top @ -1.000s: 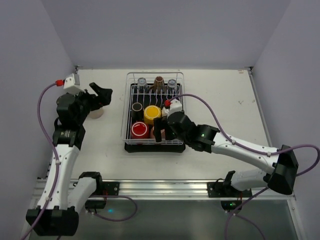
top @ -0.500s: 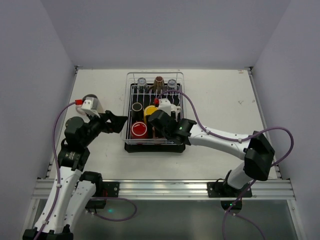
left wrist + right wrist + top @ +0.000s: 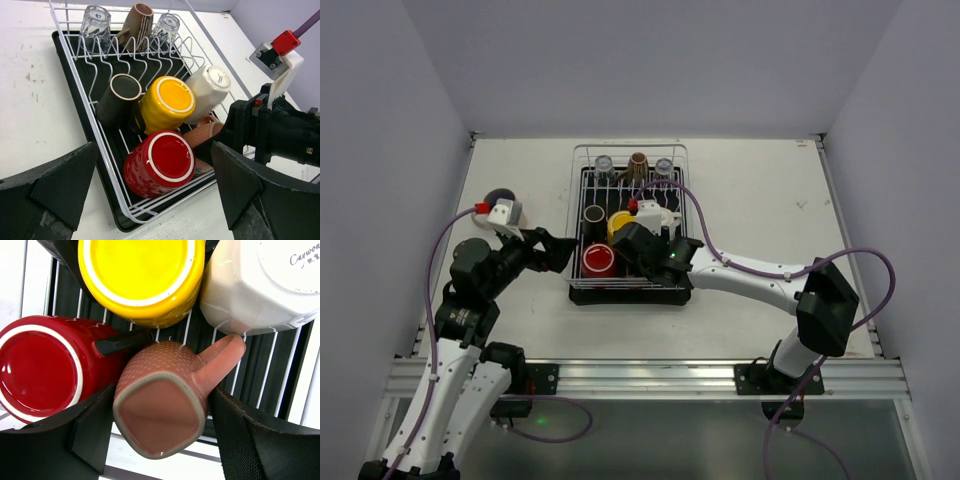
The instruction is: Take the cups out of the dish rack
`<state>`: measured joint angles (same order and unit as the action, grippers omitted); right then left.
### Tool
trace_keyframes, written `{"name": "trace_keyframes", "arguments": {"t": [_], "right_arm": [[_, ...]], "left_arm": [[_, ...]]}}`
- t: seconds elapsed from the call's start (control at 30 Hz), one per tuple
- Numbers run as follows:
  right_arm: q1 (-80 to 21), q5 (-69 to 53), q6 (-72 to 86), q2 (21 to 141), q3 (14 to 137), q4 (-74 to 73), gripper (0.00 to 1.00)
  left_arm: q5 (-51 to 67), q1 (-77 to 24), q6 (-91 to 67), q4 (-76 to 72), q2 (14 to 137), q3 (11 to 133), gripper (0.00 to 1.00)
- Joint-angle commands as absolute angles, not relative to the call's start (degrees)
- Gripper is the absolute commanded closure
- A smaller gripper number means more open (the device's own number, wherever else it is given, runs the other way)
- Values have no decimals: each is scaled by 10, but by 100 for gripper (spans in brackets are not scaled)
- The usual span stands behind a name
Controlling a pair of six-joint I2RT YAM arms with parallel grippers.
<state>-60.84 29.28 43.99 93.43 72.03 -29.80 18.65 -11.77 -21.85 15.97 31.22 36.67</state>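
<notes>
The white-wire dish rack (image 3: 576,215) holds several cups. In the left wrist view they are a red cup (image 3: 160,162), a yellow cup (image 3: 167,102), a white cup (image 3: 209,90), a dark cup (image 3: 119,97), a pink mug (image 3: 202,134), a brown ribbed cup (image 3: 137,22) and two clear glasses (image 3: 95,22). My right gripper (image 3: 160,425) has closed inside the rack. Its fingers (image 3: 92,432) press on either side of the pink mug (image 3: 160,410). My left gripper (image 3: 557,250) is open and empty at the rack's near-left side, facing the red cup (image 3: 599,260).
One dark-looking cup (image 3: 498,196) stands on the table left of the rack, partly hidden behind my left wrist. The right arm's purple cable (image 3: 710,250) arcs over the rack's right side. The enclosure walls close in the table on three sides.
My left gripper swung from beside the rack's far-left part to the rack's near-left side. My right gripper came down inside the rack and now grips the pink mug.
</notes>
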Motion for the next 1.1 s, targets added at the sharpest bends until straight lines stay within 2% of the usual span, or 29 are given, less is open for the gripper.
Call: {"name": "trace_keyframes", "arguments": {"t": [0.0, 0.07, 0.2, 0.57, 0.8, 0.93, 1.07], "right_arm": [[-609, 347, 456, 918, 737, -311, 79], [-609, 358, 447, 893, 726, -288, 86], [-609, 351, 419, 798, 680, -195, 92], [-609, 281, 406, 675, 652, -107, 98], [-609, 211, 416, 605, 627, -7, 98], [-608, 144, 430, 592, 606, 55, 98], [-608, 105, 454, 604, 603, 94, 97]], "left_arm": [[196, -121, -214, 164, 312, 370, 0], [213, -121, -223, 162, 321, 377, 0], [295, -121, -254, 163, 333, 409, 0], [436, -121, -350, 144, 344, 423, 0], [501, -121, -506, 21, 336, 367, 8], [524, -121, -571, -74, 333, 333, 19], [547, -122, -625, -133, 331, 309, 23]]}}
